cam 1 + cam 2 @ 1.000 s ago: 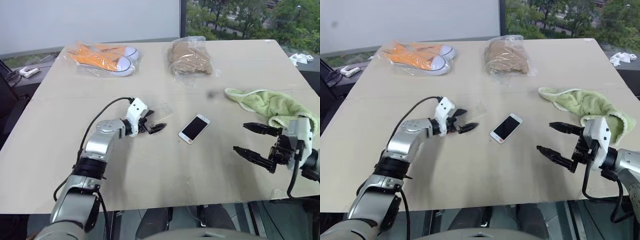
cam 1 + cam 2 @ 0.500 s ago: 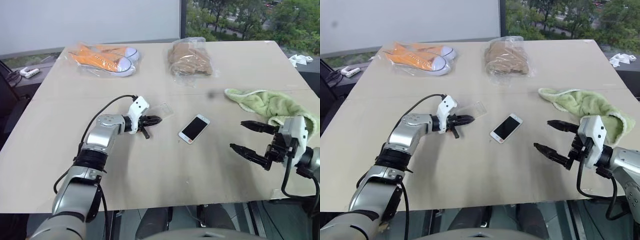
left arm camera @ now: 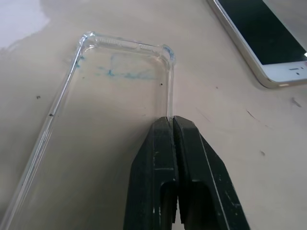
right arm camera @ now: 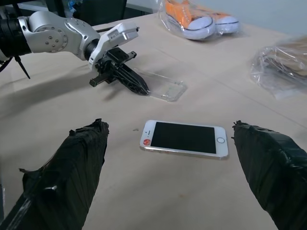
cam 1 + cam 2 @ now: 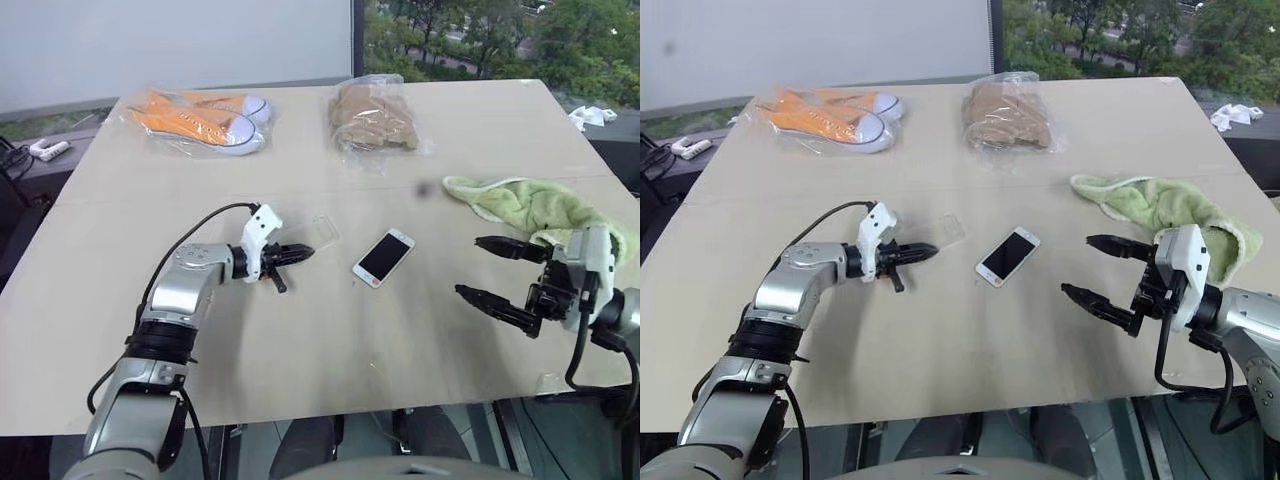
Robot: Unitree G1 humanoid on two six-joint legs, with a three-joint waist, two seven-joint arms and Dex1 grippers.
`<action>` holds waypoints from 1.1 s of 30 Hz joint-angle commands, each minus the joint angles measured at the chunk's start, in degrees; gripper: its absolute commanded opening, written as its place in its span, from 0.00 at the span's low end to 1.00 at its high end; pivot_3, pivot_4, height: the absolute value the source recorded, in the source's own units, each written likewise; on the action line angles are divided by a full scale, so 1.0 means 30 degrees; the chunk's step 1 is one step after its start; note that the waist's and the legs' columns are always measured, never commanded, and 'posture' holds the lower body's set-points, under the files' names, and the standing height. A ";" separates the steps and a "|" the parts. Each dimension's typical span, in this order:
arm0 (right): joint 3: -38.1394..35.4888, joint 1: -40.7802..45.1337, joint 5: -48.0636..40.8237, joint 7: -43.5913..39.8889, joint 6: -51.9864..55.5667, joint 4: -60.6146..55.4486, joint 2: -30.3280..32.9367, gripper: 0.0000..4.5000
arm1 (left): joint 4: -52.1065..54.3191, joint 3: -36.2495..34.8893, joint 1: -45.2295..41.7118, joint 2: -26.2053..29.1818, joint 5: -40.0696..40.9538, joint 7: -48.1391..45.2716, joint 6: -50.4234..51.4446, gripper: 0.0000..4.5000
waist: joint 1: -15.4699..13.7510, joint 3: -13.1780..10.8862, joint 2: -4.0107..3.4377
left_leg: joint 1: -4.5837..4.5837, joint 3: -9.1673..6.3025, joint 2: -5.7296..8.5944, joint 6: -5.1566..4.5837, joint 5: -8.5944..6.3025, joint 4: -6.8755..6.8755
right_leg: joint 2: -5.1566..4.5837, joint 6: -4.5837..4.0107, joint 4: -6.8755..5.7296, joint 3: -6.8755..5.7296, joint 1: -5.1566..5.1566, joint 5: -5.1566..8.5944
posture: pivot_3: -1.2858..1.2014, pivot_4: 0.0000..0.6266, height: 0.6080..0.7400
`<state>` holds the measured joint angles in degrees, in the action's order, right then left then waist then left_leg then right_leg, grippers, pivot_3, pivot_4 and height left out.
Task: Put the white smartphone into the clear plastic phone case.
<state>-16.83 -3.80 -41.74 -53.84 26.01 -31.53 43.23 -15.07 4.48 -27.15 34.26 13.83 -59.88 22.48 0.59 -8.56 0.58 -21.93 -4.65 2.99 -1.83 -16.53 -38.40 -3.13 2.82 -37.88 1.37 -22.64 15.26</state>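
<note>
A: Status of the left hand [image 3: 171,125]?
B: It has just closed, pinching the clear plastic phone case [image 3: 105,110] by one long edge, mid-desk [image 5: 300,370].
A: Consequence?
B: Case secured. Right hand [image 5: 497,271] is open; white smartphone [image 5: 384,256] lies between the hands.

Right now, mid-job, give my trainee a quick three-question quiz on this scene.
1. True or false: the left pincer is shut on the edge of the clear plastic phone case.
2. How does the white smartphone lie? A) screen up on the table, outside the case; B) inside the case; C) under the green towel.
3. Fill in: the right pincer is ____, holding nothing.

Key: 1 true; 2 A; 3 open.
</note>
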 commanded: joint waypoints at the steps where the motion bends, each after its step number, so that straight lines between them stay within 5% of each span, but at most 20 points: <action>1: -0.0306 0.0153 -0.0365 -0.0196 -0.0342 -0.0496 0.0067 1.00 | 0.1637 -0.0084 0.0823 0.0604 0.0924 -0.1411 0.0537 0.01 | 0.0042 -0.0002 -0.0002 | -0.0003 0.0002 0.0000 0.0000 0.0000 0.0000 | 0.0000 0.0000 0.0001 0.0003 -0.0002 0.0000 | 0.52 0.24 1.00; 12: -0.0460 -0.0752 -0.0375 -0.0909 -0.0418 -0.0553 0.0292 1.00 | 0.9869 0.0608 0.5045 0.2944 0.4196 -0.4272 0.3072 0.01 | -0.0082 -0.0008 -0.0004 | -0.0018 -0.0006 -0.0015 -0.0004 -0.0004 0.0010 | -0.0012 -0.0004 0.0013 -0.0006 -0.0008 0.0001 | 0.52 0.24 1.00; 29: -0.0044 -0.2462 0.0468 -0.4402 -0.1671 -0.0803 0.1723 1.00 | 0.9712 0.2491 0.5266 0.2619 0.1323 -0.2816 0.0248 0.01 | -0.0459 -0.0012 0.0000 | -0.0013 -0.0002 -0.0015 -0.0019 -0.0012 0.0008 | -0.0007 -0.0003 0.0017 -0.0012 0.0004 0.0001 | 0.52 0.24 1.00; 33: 0.0051 -0.2313 0.0415 -0.4691 -0.2041 -0.0602 0.1613 1.00 | 0.9878 0.2558 0.5324 0.2660 0.1365 -0.2779 0.0409 0.29 | -0.0458 -0.0013 0.0002 | -0.0012 -0.0005 -0.0015 -0.0017 -0.0012 0.0008 | -0.0006 -0.0004 0.0015 -0.0018 0.0004 0.0001 | 0.52 0.24 1.00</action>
<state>-16.41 -10.98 -40.25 -67.17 21.16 -32.57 48.04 13.38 11.98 -11.16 42.09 18.01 -68.42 24.43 -0.78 -8.60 0.59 -21.96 -4.67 2.95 -1.88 -16.56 -38.37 -3.14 2.81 -37.83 1.32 -22.62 15.26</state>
